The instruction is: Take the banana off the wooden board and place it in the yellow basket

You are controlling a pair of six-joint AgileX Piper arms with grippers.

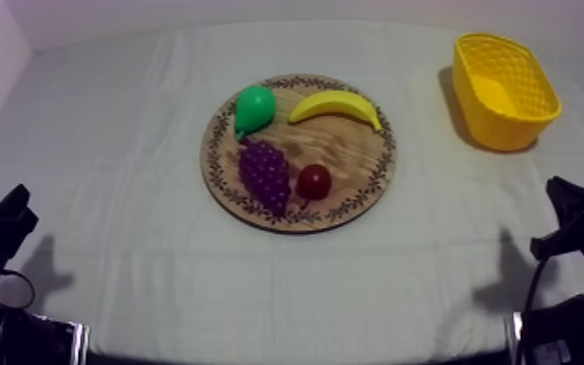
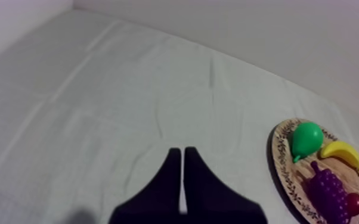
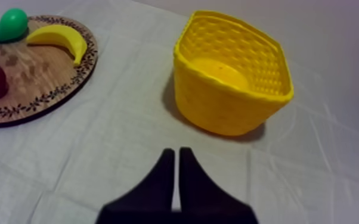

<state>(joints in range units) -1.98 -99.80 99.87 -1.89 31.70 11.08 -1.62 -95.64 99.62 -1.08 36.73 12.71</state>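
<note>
On the surface (image 1: 112, 146), under creased grey-white cloth: one round wooden board (image 1: 354, 184), one yellow basket (image 1: 505, 131), four toy fruits. Of the fruits: one banana (image 1: 335, 105), one pear (image 1: 254, 107), one bunch of grapes (image 1: 265, 173), one small red fruit (image 1: 314, 181). All four on the board.

Board flat, of pale grained wood, with a dark leafy pattern round the rim. Basket of bright plastic lattice, oblong with rounded corners, flaring towards the rim, set at the far right of the surface, well apart from the board. Banana smooth, yellow and curved, at the board's far edge, just beside the glossy green pear. Grapes purple and knobbly, just beside the round, shiny red fruit.

Left arm (image 1: 0, 228) and right arm (image 1: 577, 209) both low at the near edge, one per side. Left claw (image 2: 182, 154) pressed together into a narrow wedge, gripping nothing, over bare cloth, with the board off to one side. Right claw (image 3: 175, 154) likewise closed on nothing, pointing towards the basket, near it but apart.
</note>
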